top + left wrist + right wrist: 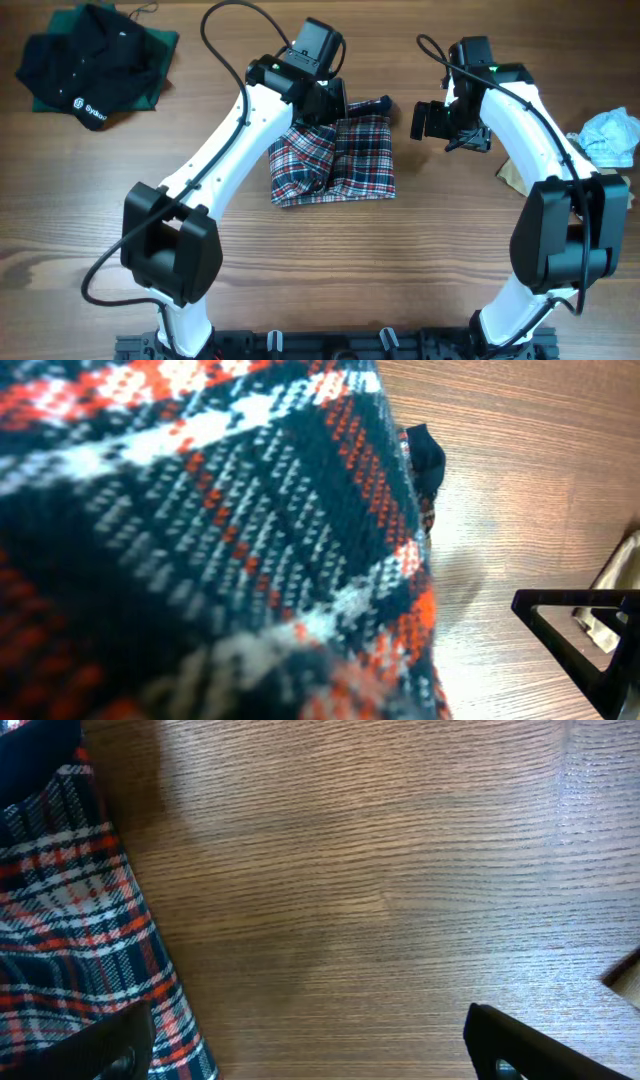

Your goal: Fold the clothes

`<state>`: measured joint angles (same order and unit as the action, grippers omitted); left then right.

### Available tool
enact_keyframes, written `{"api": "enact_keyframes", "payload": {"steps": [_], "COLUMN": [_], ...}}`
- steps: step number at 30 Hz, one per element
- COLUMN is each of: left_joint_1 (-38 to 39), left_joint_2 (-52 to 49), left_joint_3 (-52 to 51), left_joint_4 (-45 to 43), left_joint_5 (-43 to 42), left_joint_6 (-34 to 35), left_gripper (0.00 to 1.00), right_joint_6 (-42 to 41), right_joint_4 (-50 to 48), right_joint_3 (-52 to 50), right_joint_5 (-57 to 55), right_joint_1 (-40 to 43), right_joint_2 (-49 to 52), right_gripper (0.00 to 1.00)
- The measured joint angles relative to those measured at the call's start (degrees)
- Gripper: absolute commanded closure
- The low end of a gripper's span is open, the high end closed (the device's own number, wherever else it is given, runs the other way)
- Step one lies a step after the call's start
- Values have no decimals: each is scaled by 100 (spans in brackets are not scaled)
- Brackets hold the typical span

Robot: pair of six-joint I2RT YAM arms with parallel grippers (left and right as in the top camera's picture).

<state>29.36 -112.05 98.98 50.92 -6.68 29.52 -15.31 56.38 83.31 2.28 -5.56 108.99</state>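
Now left pincer [328,110] grips plaid cloth [350,160]; right pincer [432,121] gapes.

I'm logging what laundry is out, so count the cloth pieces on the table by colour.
plaid cloth, red, navy and white: 1
black garment with a white logo: 1
green cloth under the black one: 1
pale blue cloth, crumpled: 1
beige cloth under the pale blue one: 1
Total: 5
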Motion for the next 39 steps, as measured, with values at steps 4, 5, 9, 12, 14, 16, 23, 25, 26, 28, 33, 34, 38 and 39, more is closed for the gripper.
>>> {"api": "enact_keyframes", "payload": {"steps": [4,5,9,12,14,16,23,25,26,28,33,34,38,39], "left_joint_1": [0,0,0,0,0,0,144,258,313,400,450,450,450,450], "left_joint_2": [0,0,0,9,68,140,275,278,278,278,278,278,278,278], "left_joint_3": [0,0,0,0,0,0,0,0,0,0,2,2,4,4], "left_joint_4": [59,118,278,289,302,306,293,251,236,192,59,35,-13,-24], "left_joint_5": [52,133,380,474,518,535,546,542,542,535,514,509,490,490], "left_joint_6": [0,2,13,17,17,17,31,76,55,79,81,81,81,81], "left_gripper": [96,96,96,95,94,93,58,32,29,29,29,29,28,28], "right_joint_6": [0,0,0,0,0,0,0,0,0,0,0,0,0,0], "right_joint_4": [0,0,-2,-9,-26,-24,-24,-26,-24,-20,-4,-2,-4,-2], "right_joint_3": [0,0,0,0,0,0,0,0,0,0,0,0,0,0], "right_joint_5": [0,0,0,0,0,0,0,0,0,0,4,11,90,114], "right_joint_1": [0,0,0,0,0,0,0,0,0,0,0,0,0,0], "right_joint_2": [0,0,0,0,0,0,0,0,0,0,0,0,0,0], "right_gripper": [0,0,0,0,0,0,0,0,0,0,0,0,0,0]}}
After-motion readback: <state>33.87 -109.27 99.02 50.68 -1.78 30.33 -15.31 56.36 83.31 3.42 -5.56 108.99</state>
